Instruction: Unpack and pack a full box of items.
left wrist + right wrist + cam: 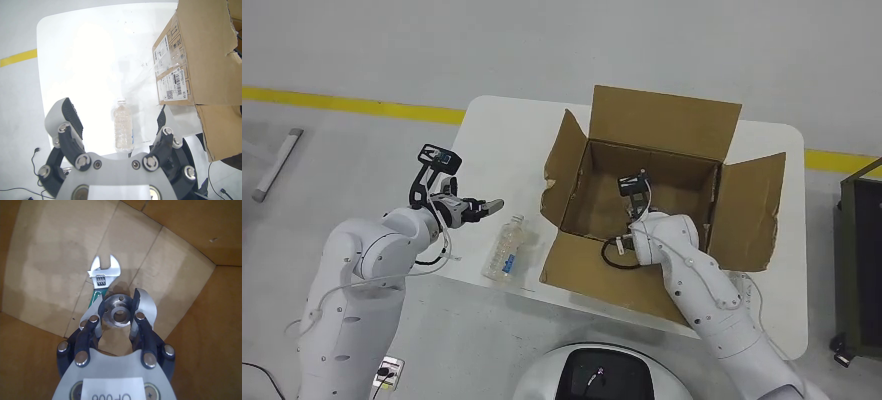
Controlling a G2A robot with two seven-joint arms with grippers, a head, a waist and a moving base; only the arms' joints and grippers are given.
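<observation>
Right gripper (118, 295), down inside the cardboard box (56, 256): jaws narrowed, pads pressed against opposite sides of a round metal flange (117, 310). The flange is steel-coloured, with a central bore and small bolt holes, and sits low over the box floor.

Just beside it, an adjustable wrench (104, 273) lies flat on the box floor. Its head is bright metal. Its green handle runs in behind one finger (92, 308) of the same gripper; whether they touch I cannot tell.

From the top view, the box (667, 120) stands on the white table (512, 140) with all four flaps folded outward. The right arm reaches in over the near wall.

Left gripper (115, 108) (482, 208): jaws spread wide, nothing between them. It hangs above the table, well apart from the box on its left side.

A clear plastic bottle (122, 128) (506, 250) lies on its side on the table, below and just ahead of the open left gripper, near the table's front edge and close to the box's left wall (189, 56). Its cap points away from the robot.
</observation>
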